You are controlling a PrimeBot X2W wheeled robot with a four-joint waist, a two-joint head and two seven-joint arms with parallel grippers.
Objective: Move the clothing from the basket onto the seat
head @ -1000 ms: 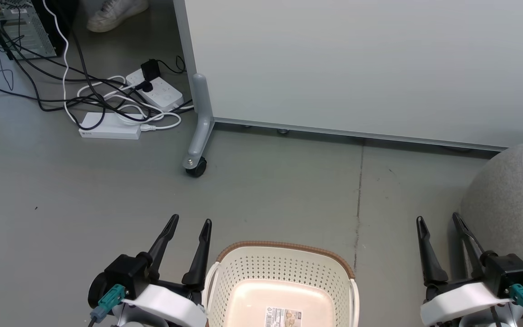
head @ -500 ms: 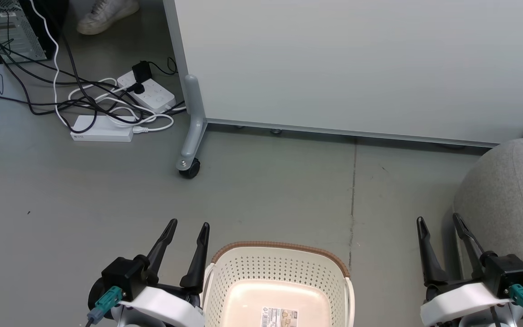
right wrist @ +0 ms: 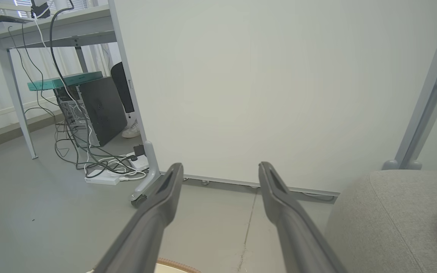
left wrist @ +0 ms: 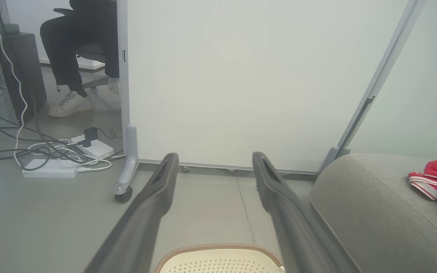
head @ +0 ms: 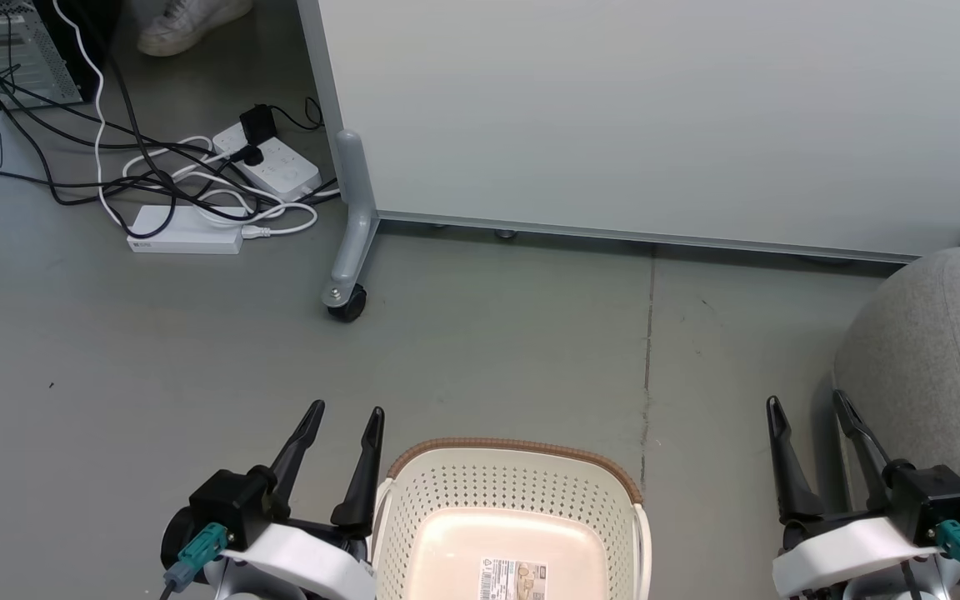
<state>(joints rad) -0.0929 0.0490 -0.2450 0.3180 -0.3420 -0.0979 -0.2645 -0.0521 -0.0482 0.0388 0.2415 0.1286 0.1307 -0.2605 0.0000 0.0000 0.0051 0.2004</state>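
Head view shows the basket (head: 513,492), its visible floor bare, between the left gripper (head: 347,408) and right gripper (head: 805,398), both spread wide and holding nothing; red clothing (left wrist: 436,178) lies on the grey seat (left wrist: 374,204), so the move looks done.

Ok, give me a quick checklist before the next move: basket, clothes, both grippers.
1. Basket emptied: ok for the part in view, just a label on its floor.
2. Clothing on the seat: ok, red fabric lies on the grey cushion.
3. Left gripper open, empty: ok.
4. Right gripper open, empty: ok.
5. Right gripper clear of the seat: cannot tell, it's close beside it.
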